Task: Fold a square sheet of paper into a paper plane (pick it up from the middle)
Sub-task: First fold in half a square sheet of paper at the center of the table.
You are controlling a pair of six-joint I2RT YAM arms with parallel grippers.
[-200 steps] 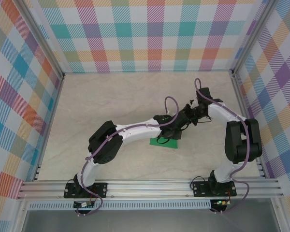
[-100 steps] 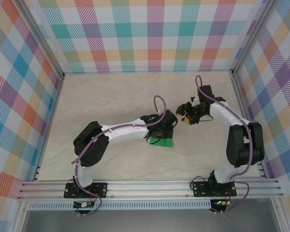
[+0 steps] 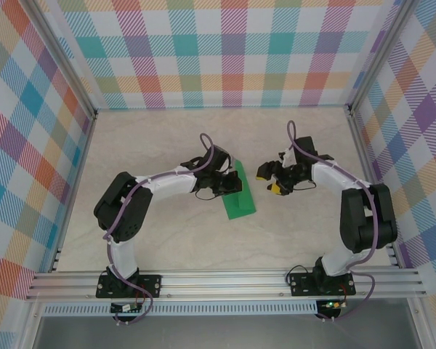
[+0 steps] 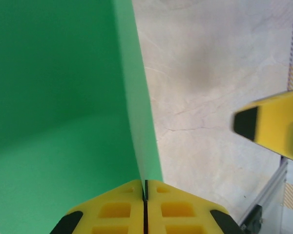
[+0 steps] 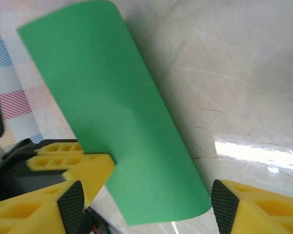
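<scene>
1. Left gripper (image 4: 145, 202): jaws pinched tight on one edge of the green sheet (image 3: 240, 198), which stands tilted on edge.
2. Right gripper (image 3: 269, 179): jaws wide, holding nothing, just beside the sheet's free side and apart from it.
3. The sheet slants down from the left gripper toward the table (image 3: 152, 145). Whether its low corner touches is unclear.
4. Judgement: hold the left pinch firm and set the right fingers squarely over the free edge before closing. Misaligned edges would likely skew the crease.

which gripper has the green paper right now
The left gripper, pinched shut on an edge of the paper; the right gripper is open and not gripping it.
</scene>
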